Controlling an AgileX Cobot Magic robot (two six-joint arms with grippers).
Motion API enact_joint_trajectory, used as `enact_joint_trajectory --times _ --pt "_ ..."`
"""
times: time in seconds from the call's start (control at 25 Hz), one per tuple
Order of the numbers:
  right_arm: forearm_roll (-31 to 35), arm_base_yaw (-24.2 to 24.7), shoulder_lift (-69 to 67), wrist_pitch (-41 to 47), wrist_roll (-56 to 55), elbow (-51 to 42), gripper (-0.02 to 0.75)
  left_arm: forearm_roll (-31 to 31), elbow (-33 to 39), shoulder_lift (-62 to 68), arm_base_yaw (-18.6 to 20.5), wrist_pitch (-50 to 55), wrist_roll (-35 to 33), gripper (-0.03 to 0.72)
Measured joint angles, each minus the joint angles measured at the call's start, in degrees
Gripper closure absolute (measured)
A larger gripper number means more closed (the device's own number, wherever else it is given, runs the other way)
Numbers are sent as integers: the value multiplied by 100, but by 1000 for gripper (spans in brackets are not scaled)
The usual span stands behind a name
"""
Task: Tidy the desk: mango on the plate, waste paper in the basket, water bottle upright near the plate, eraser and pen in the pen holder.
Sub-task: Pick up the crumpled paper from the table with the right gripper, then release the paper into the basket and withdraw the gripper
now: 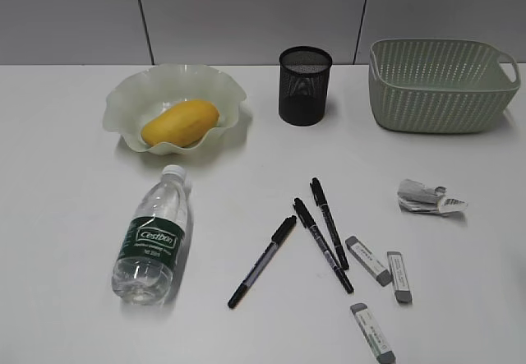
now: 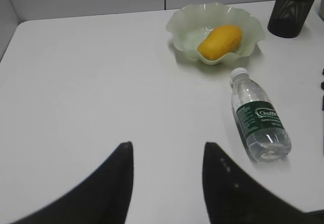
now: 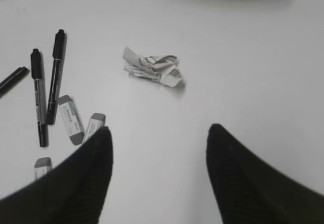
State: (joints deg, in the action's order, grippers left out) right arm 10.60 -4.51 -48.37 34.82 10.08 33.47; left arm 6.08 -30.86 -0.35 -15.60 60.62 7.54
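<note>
The yellow mango [image 1: 180, 122] lies in the pale green wavy plate [image 1: 131, 94], also in the left wrist view [image 2: 219, 41]. The water bottle [image 1: 153, 237] lies on its side on the desk [image 1: 66, 216], cap toward the plate. The black mesh pen holder [image 1: 305, 85] stands at the back middle, the sage basket [image 1: 442, 85] at the back right. The waste paper [image 1: 428, 197] lies below the basket. Three black pens [image 1: 320, 232] and three erasers [image 1: 378, 274] lie at the front. My left gripper [image 2: 167, 148] and right gripper [image 3: 158, 130] are open, empty, and out of the exterior view.
A grey panelled wall runs behind the desk. In the right wrist view the waste paper [image 3: 152, 66] lies ahead of the jaws, with pens [image 3: 48, 87] and erasers [image 3: 71, 118] to its left.
</note>
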Motion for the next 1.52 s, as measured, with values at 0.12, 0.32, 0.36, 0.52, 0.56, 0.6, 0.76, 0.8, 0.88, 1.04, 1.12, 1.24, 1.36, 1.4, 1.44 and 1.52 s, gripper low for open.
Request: enact_joint_trajectory --times 0.12,0.32,0.36,0.52,0.56,0.6,0.76,0.8,0.88,1.04,1.12,1.24,1.36,1.4,1.44,1.52 --pt "441 -11 -1516 -314 661 501 225 5 0 0 23 0 0 357" --pt "585 -118 -3824 -438 1531 1492 209 5 0 0 28 0 0 359" --pt "587 -157 -4139 -433 1616 1642 209 5 0 0 28 0 0 362" --pt "604 -475 -5337 -450 1889 2143 207 5 0 0 28 0 0 381" --pt "592 -552 -5541 -464 1920 2216 207 5 0 0 28 0 0 385" --pt "541 -638 -5731 -507 1934 2293 209 5 0 0 28 0 0 387" --pt "125 -779 -6233 -642 1599 2450 526 7 0 0 28 0 0 390" --pt "58 -779 -6209 -648 1501 2466 621 7 0 0 28 0 0 390" --pt "-12 -779 -5993 -685 1412 2466 709 7 0 0 28 0 0 390" --pt "-28 -779 -4960 -1679 1268 2472 725 7 0 0 28 0 0 390" --pt "-38 -757 -4623 -2593 1231 2556 725 7 0 0 28 0 0 390" --pt "-35 -574 -4768 -3581 1209 3123 720 7 0 0 28 0 0 398" --pt "-68 -292 -5537 -3372 1197 3979 599 7 0 0 28 0 0 402" --pt "-32 -229 -5746 -3031 1185 4271 503 7 0 0 28 0 0 402" --pt "-8 -171 -5919 -2685 1173 4487 410 7 0 0 28 0 0 402" --pt "-12 -115 -6111 -1883 972 4857 226 7 0 0 28 0 0 402"
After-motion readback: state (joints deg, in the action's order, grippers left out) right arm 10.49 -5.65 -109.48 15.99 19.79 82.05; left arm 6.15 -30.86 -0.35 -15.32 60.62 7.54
